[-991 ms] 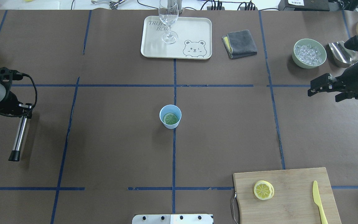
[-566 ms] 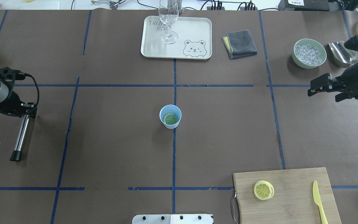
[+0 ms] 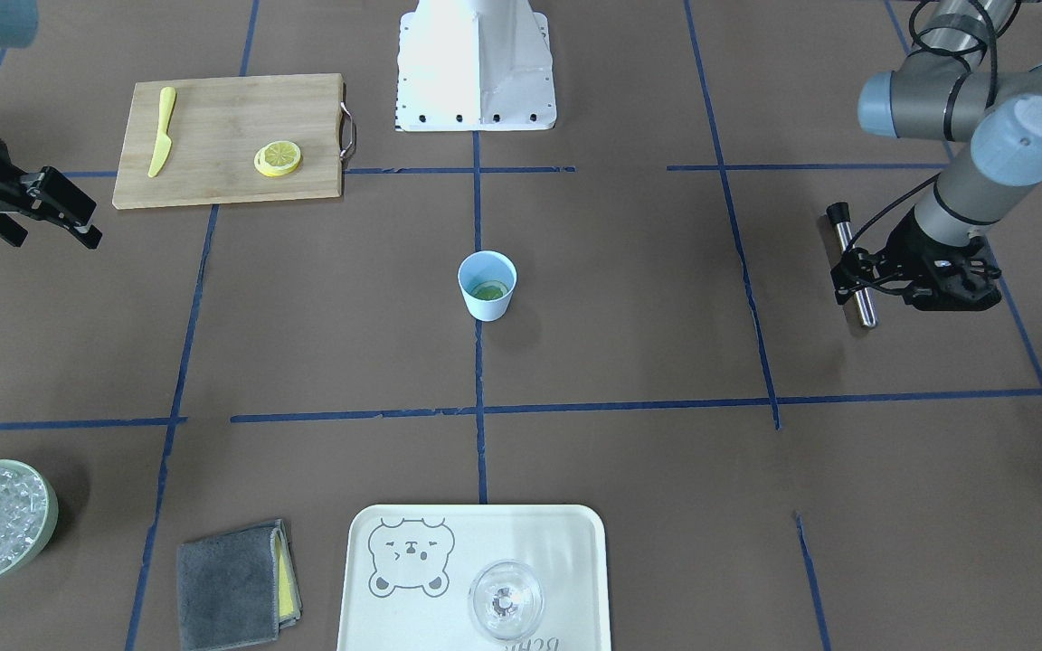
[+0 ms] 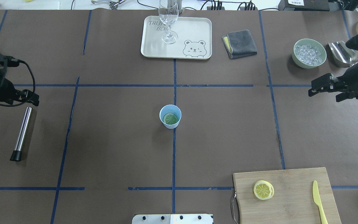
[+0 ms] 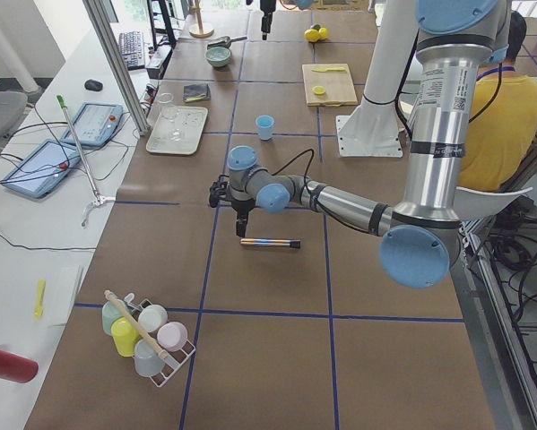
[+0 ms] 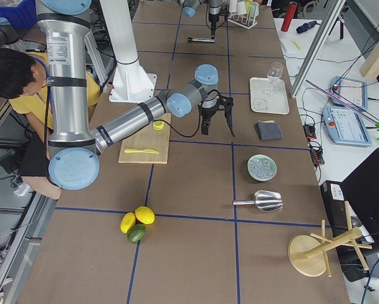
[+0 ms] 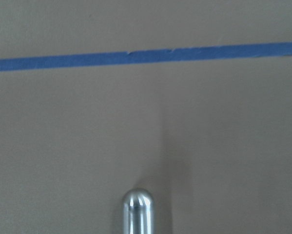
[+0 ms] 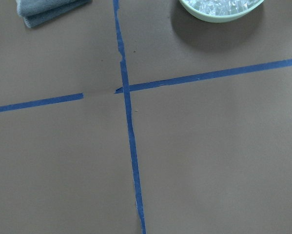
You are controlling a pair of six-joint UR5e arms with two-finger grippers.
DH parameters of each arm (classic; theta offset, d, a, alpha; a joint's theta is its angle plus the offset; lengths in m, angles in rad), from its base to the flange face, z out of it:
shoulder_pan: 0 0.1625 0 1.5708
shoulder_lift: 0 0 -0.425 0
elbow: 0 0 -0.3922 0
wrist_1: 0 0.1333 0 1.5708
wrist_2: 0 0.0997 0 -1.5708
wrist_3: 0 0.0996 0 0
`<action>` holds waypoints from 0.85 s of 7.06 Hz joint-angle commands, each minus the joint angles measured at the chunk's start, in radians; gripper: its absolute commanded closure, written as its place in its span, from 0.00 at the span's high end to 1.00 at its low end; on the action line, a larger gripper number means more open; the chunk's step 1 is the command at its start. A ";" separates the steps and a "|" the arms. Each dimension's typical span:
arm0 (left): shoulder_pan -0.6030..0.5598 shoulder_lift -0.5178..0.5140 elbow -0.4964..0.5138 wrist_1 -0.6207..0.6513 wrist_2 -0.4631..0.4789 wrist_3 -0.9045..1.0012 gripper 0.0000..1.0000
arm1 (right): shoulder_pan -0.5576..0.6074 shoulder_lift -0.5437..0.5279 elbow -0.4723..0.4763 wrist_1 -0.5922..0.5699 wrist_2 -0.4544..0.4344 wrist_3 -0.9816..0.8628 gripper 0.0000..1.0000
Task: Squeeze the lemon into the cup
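The pale blue cup stands at the table's middle, and it also shows in the front-facing view. A lemon slice lies flat inside it and looks greenish there. A second lemon slice lies on the wooden cutting board. My left gripper is open and empty at the far left, just beyond the end of a metal rod lying on the table. My right gripper is open and empty at the far right, well away from the cup.
A yellow knife lies on the board's right side. A cream tray with a clear glass stands at the back. A grey cloth, a green bowl of ice and a metal scoop lie at the back right.
My left gripper has let go of the metal rod and pulled back from it. The rod now lies on the table. The right arm has barely moved.
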 commanded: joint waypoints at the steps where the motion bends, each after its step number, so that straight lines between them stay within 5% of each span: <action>1: -0.179 0.098 -0.120 0.000 -0.108 0.190 1.00 | 0.067 -0.037 -0.008 -0.014 0.024 -0.114 1.00; 2: -0.299 0.137 -0.113 0.001 -0.209 0.353 1.00 | 0.122 -0.078 -0.013 -0.015 0.035 -0.215 1.00; 6: -0.542 0.245 -0.017 0.011 -0.238 0.767 1.00 | 0.325 -0.198 -0.117 -0.073 0.062 -0.677 1.00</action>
